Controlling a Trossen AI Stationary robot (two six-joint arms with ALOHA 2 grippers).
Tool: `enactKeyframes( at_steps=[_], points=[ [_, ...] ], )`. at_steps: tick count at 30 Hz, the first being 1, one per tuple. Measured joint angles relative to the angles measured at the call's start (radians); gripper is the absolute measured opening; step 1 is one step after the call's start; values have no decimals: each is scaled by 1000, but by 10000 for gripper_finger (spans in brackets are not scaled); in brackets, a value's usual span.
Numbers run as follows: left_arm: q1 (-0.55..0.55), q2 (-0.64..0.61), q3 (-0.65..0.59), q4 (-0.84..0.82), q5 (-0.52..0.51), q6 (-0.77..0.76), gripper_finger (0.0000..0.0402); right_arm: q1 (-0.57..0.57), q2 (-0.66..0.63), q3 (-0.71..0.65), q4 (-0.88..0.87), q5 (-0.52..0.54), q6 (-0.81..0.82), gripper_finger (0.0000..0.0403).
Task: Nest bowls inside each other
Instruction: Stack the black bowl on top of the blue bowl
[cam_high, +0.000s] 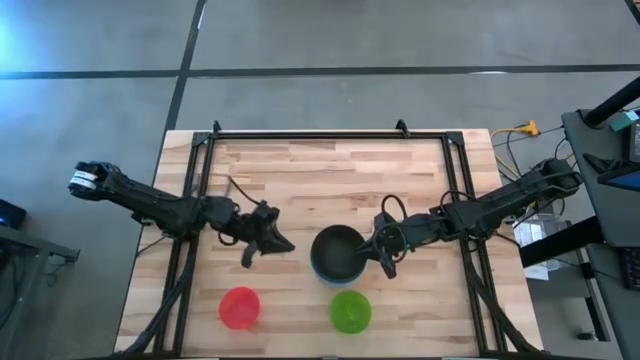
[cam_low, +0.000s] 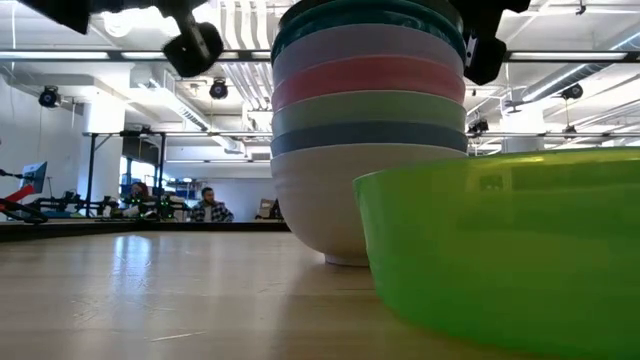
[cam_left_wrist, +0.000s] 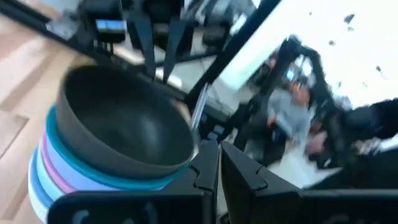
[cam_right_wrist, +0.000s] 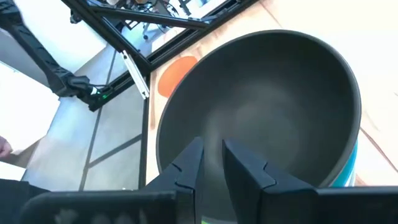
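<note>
A stack of nested bowls (cam_low: 368, 130) stands on its white bottom bowl at the table's middle. Blue, pale green, pink, lavender and teal bowls sit above it, and the black bowl (cam_high: 338, 255) is on top. A red bowl (cam_high: 240, 307) and a bright green bowl (cam_high: 350, 311) stand apart near the near edge. My right gripper (cam_high: 385, 262) holds the black bowl at the stack's right side. Its fingers (cam_right_wrist: 196, 155) stand a narrow gap apart, closed on the black bowl's (cam_right_wrist: 261, 106) rim. My left gripper (cam_high: 270, 245) is moving at the stack's left side, shut (cam_left_wrist: 214, 165).
A black metal frame (cam_high: 330, 133) runs along the table's far edge and down both sides. Bare wood lies between the stack and the far rail. The bright green bowl (cam_low: 510, 250) stands close to the low camera. People sit in the room beyond (cam_low: 210, 207).
</note>
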Motion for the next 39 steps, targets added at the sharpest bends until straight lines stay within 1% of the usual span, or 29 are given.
enactKeyframes(
  at_steps=[4, 6, 9, 13, 16, 18, 22, 27, 31, 39],
  points=[
    [0, 152, 70, -2, 67, 107, 0, 0, 4, 0, -1, 0, 0, 54],
    [0, 226, 113, 1, 72, 149, 0, 0, 4, 0, -2, 0, 6, 54],
    [6, 313, 172, -1, 64, 165, 0, 0, 4, 0, -4, -1, 19, 54],
    [8, 388, 223, 2, 57, 180, 0, 0, 5, 0, -6, 0, 33, 54],
    [7, 429, 235, -6, 85, 185, 0, 0, 6, 0, -18, -1, 36, 54],
    [7, 438, 239, 1, 105, 171, 0, 0, 6, 0, -32, 0, 36, 54],
    [7, 423, 237, -5, 108, 160, 0, 1, 5, 1, -46, -1, 39, 54],
    [7, 373, 236, -9, 100, 168, 0, 8, 6, 0, -69, -3, 39, 54],
    [7, 352, 231, -59, 73, 169, 0, 16, 6, 0, -125, -10, 35, 54],
    [7, 342, 227, -65, 69, 168, 0, 16, -38, 0, -113, -10, 9, 54]
  ],
)
